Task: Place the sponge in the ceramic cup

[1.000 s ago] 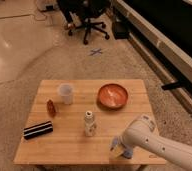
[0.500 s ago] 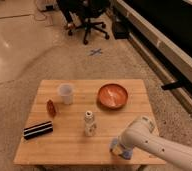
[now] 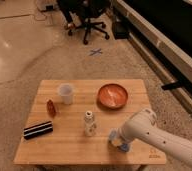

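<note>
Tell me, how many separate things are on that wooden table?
6: ceramic cup back left, orange-red bowl back right, brown item left, striped block front left, white bottle centre, sponge front right under the gripper. The arm may hide more.

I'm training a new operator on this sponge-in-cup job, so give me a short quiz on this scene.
1. True or false: the ceramic cup stands upright, left of the orange-red bowl in the view.
2. Which stands nearest the end effector? A. white bottle B. striped block C. ceramic cup
3. Where is the sponge?
Key: 1 true; 2 A; 3 at the table's near right edge, gripped by the shut end effector.
</note>
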Available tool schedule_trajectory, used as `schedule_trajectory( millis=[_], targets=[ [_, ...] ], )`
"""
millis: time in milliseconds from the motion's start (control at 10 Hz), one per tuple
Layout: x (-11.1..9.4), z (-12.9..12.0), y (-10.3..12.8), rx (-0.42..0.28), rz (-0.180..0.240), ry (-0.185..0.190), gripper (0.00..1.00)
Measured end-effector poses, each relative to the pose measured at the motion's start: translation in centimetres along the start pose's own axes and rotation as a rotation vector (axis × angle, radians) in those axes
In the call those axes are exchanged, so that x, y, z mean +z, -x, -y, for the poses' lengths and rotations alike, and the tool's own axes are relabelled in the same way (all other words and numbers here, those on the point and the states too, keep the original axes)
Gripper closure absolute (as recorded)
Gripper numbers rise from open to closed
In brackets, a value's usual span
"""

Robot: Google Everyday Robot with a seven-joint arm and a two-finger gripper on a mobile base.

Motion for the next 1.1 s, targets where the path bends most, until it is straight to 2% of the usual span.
schedule_trajectory(
  millis=[100, 300, 400, 500, 900, 1100],
  targets=[
    [-0.9, -1.4, -1.3, -0.004, -0.025, 0.010, 1.00],
    [-3.2, -5.1, -5.5, -0.021, -0.096, 0.035, 1.00],
    [-3.9, -5.9, -6.9, -0.027, -0.117, 0.038, 1.00],
    [-5.1, -6.9, -9.5, -0.045, -0.157, 0.039, 1.00],
    [-7.8, -6.3, -17.4, -0.129, -0.265, 0.008, 1.00],
    [-8.5, -5.2, -20.6, -0.170, -0.312, -0.028, 1.00]
  ],
)
